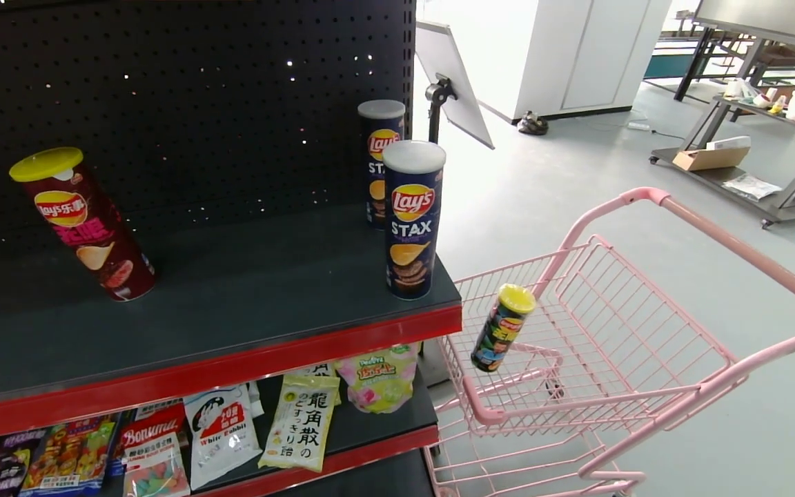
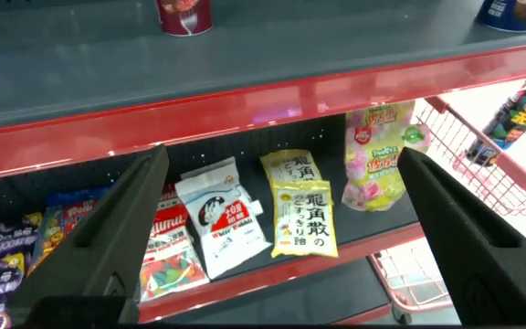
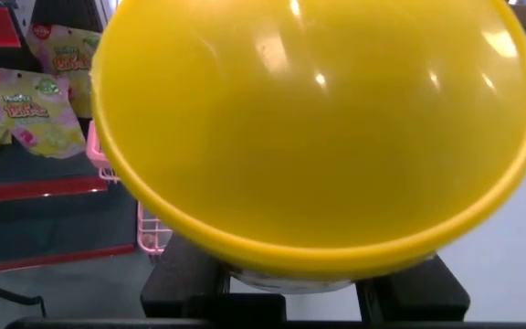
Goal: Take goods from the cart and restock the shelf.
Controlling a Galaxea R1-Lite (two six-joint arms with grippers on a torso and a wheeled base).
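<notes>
Fig.: R gripper (image 3: 295, 288) jaws clamp a yellow-lid can (image 3: 309, 128) near the pink cart (image 1: 729, 241), right of the shelf (image 1: 232, 290). L gripper (image 2: 283, 155) jaws wide, empty, facing lower-shelf snack bags (image 2: 304, 215). We see a second can (image 1: 503, 328) tilted in the cart and three tall cans (image 1: 413, 221) on the upper shelf.

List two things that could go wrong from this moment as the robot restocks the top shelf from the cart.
1. The blue can stands at the top shelf's front corner, next to the cart; a nudge while placing goods could topple it off.
2. The yellow-lidded can between the right gripper's jaws covers most of that wrist camera's view, so placing it may be poorly guided.
</notes>
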